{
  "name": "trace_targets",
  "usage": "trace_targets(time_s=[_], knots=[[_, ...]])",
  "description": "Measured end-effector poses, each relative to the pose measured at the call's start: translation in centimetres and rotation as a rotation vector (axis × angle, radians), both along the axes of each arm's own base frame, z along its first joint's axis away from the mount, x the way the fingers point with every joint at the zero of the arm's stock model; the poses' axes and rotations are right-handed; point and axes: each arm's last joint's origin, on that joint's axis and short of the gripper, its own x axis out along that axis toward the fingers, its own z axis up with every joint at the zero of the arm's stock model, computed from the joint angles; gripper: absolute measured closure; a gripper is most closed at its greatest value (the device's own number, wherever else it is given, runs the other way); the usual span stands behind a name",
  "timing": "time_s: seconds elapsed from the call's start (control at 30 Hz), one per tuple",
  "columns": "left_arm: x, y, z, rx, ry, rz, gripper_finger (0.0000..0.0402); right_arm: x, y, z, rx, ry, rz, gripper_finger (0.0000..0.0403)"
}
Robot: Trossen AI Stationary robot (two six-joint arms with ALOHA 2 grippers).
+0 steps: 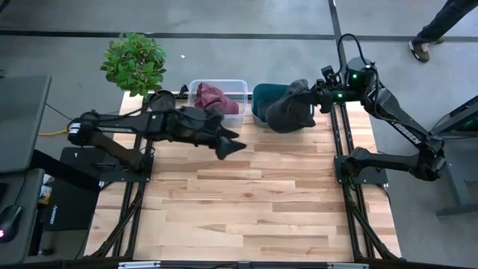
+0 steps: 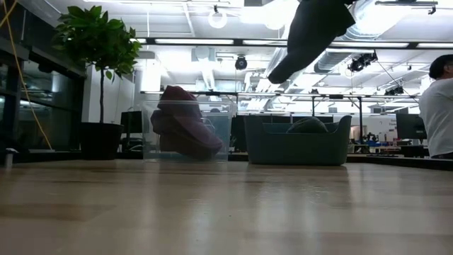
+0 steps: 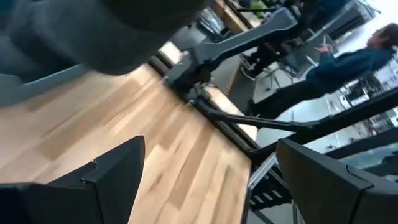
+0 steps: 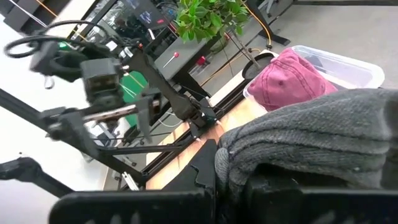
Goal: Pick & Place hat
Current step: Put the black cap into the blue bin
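Observation:
A dark grey knit hat [image 1: 290, 108] hangs in my right gripper [image 1: 317, 99] above the teal bin [image 1: 261, 96] at the table's far edge; the low view shows the hat [image 2: 310, 32] high in the air. In the right wrist view the knit hat [image 4: 323, 134] fills the near field. A maroon cap [image 1: 213, 96] lies in the clear bin [image 1: 237, 84] left of the teal one. My left gripper [image 1: 230, 144] is open, in the air just in front of the clear bin and holding nothing; its two fingers stand wide apart in the left wrist view [image 3: 211, 180]. My right gripper is shut on the grey knit hat, coming at it level from the table's right side. The fingers are on the hat's right-hand part [image 4: 249, 168], where the knit bunches in folds. The hat is lifted clear and sags below and left of the gripper.
A potted plant [image 1: 134, 62] stands on the table's far left corner. The teal bin [image 2: 297, 145] holds something grey inside. A person [image 1: 441, 26] stands beyond the far right corner. The wooden table's [image 1: 246, 209] near half is bare planks.

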Motion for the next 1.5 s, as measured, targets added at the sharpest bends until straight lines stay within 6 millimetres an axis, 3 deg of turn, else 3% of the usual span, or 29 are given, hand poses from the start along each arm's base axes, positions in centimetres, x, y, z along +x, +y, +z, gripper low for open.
trace_targets(time_s=[0.5, 0.8, 1.23, 1.5], knots=[[-8.9, 1.2, -3.5, -0.106, -0.289, 0.043, 0.0062, 0.0, -0.4, 0.0, 0.028, 0.012, -0.13, 0.0393], [-14.2, 1.4, -5.1, -0.121, -0.386, 0.065, 0.0062, 1.3, -1.9, -0.8, 0.079, 0.022, -0.182, 0.0393], [-18.9, 1.6, -7.5, -0.142, -0.47, 0.088, 0.0062, 4.1, -4.9, -2.8, 0.084, 0.061, -0.249, 0.0393], [-20.4, 1.6, -7.7, -0.153, -0.467, 0.09, 0.0062, 5.7, -6.5, -4.9, 0.06, 0.134, -0.233, 0.0393]])
